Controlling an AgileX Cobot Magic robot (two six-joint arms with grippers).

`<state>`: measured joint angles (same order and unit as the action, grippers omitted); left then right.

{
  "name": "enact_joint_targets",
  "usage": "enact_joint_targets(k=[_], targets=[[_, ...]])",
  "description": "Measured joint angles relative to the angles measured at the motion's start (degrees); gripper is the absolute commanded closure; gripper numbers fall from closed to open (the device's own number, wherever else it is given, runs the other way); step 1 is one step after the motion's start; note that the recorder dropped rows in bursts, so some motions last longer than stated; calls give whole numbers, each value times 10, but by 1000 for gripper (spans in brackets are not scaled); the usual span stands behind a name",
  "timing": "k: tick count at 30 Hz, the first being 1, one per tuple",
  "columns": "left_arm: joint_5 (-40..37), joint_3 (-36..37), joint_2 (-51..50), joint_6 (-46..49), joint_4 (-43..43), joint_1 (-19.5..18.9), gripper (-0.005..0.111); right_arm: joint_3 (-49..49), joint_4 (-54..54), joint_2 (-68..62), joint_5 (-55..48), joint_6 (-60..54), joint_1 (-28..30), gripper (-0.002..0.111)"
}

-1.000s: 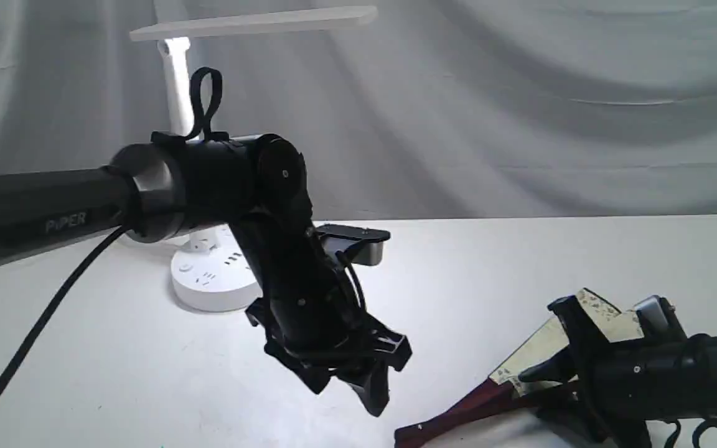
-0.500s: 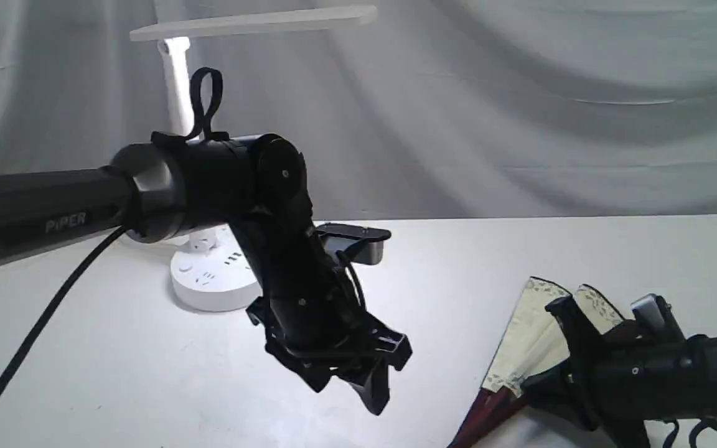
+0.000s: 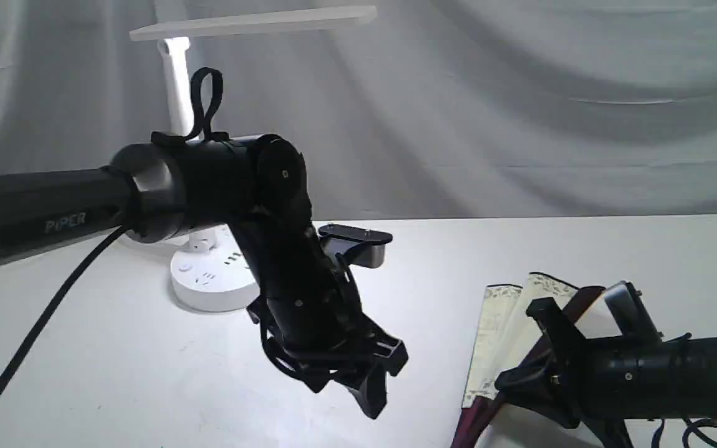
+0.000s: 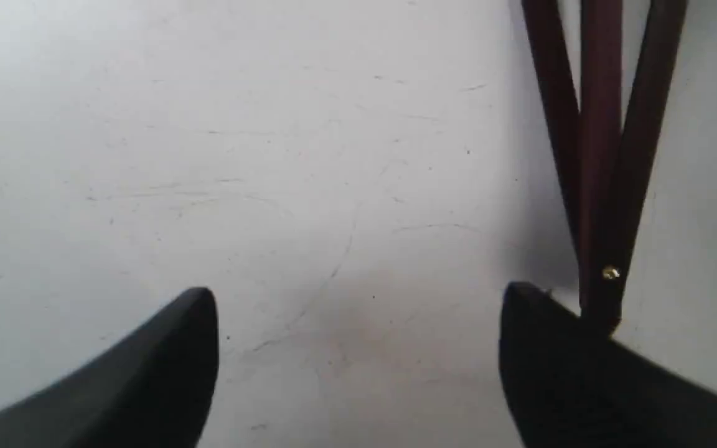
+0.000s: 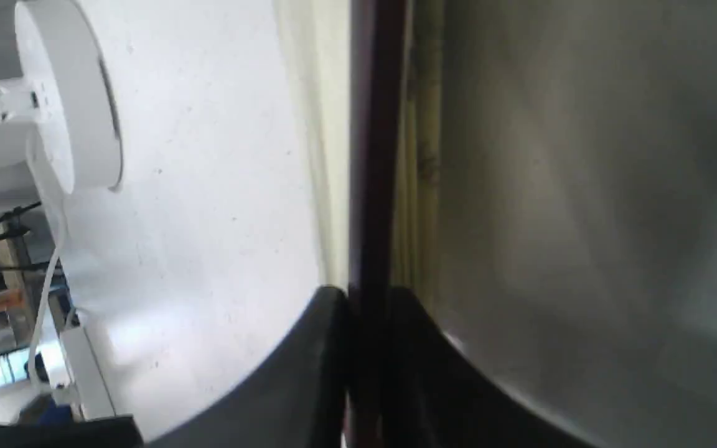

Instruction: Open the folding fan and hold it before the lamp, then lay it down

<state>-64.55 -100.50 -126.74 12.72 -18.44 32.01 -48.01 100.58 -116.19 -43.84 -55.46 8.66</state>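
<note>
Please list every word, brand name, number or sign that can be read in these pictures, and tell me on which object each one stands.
"PiPER": pale letters on the black link of the left arm, in the exterior view.
Folding fan: only a patterned border shows on the paper; no writing can be read.
Lamp: the round base shows socket holes but no legible words.
Both wrist views: no text.

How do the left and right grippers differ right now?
The left gripper has its jaws wide apart; the right gripper has them shut. The left gripper holds nothing between them, while the right gripper clamps a maroon rib of the folding fan. Both are black, low over the white table.
</note>
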Motion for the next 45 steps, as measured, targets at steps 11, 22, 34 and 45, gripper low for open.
enact_joint_targets(k=[11,22,34,45], targets=[[6,0,0,62,7,0,43,1,-5,51,-155,-60,55,108],[67,0,0,102,5,0,61,1,-78,58,-243,-78,121,108],[131,87,56,82,42,0,107,1,-95,58,-247,-92,124,108],[277,225,158,76,78,0,107,1,-112,58,-247,-92,124,108]])
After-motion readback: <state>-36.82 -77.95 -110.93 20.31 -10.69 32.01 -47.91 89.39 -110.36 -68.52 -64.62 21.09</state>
